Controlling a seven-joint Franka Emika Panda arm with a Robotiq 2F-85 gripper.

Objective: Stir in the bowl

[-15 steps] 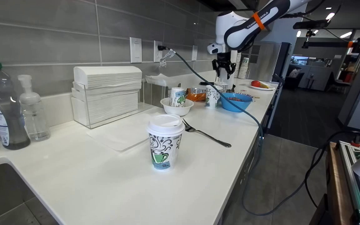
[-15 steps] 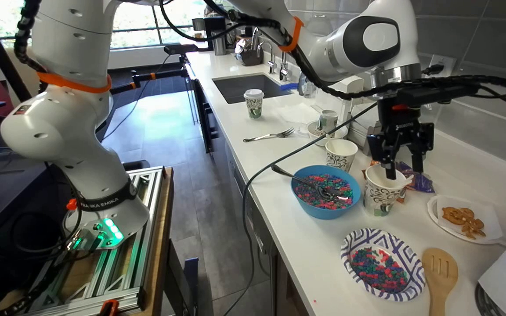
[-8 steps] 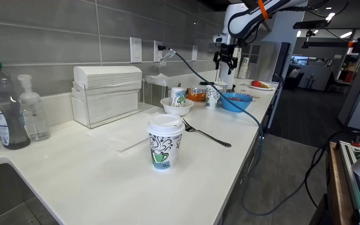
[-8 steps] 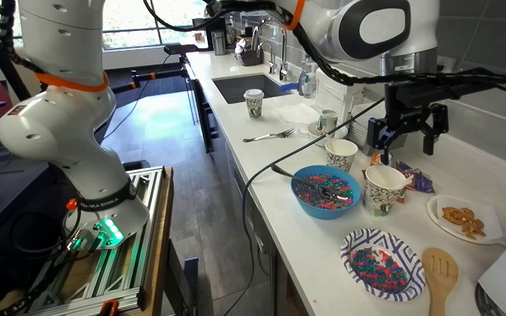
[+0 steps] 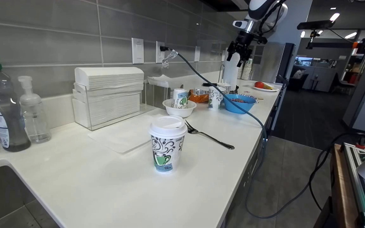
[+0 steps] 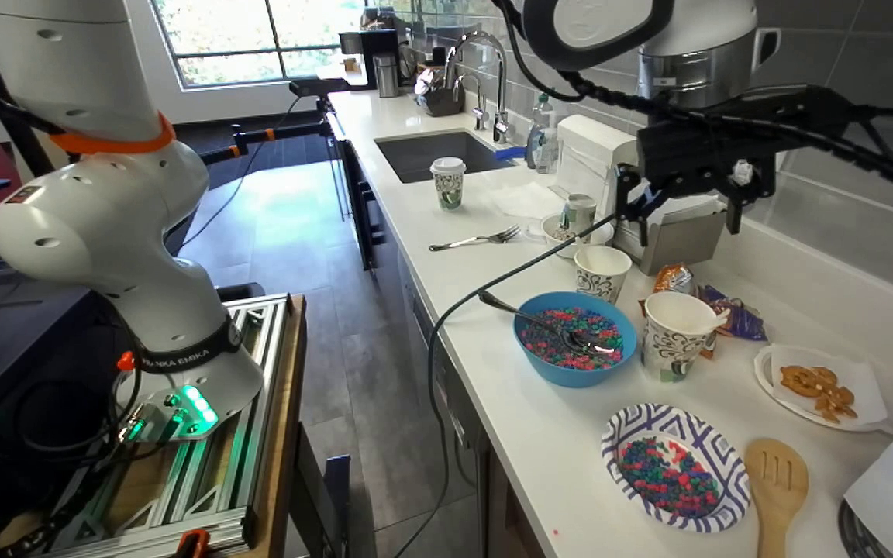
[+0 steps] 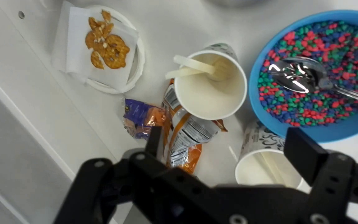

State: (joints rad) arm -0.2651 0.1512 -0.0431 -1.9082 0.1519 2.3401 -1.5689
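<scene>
So the black two-finger gripper (image 6: 685, 225) has just been raised and tipped: in both exterior views it's carried higher above the white countertop (image 6: 555, 442) than a second ago, and it's held at a slant now instead of pretty much straight down. The jaws are spread well apart, and nothing is seen clamped between them.

On the counter nothing seems to be shifted, though. The bright-blue, round, shallow bowl (image 6: 570, 376) is left in the same spot, just beside a white scroll-printed paper cup (image 6: 671, 345), and it's filled with small red, green and blue bits (image 7: 315, 110). The shiny metal spoon (image 7: 325, 84) is laid in those bits, handle stuck out past the rim, gripped by nothing.

For the task, that means no stirring is being done right now; it's best read as repositioning. Whether the bits have already been stirred can't be told. In the wrist view the gap is lined up over crinkly orange-and-silver snack bags (image 7: 191, 129), with the bowl off to the right. One fingertip (image 7: 305, 154) is overlapped with the bowl there, probably just line of sight.

If the spoon is wanted, the gripper likely needs to be shifted toward the handle, squared up and lowered. The thin handle could be missed, or the dark blue-grey power cord (image 5: 265, 139) snagged on the way.
</scene>
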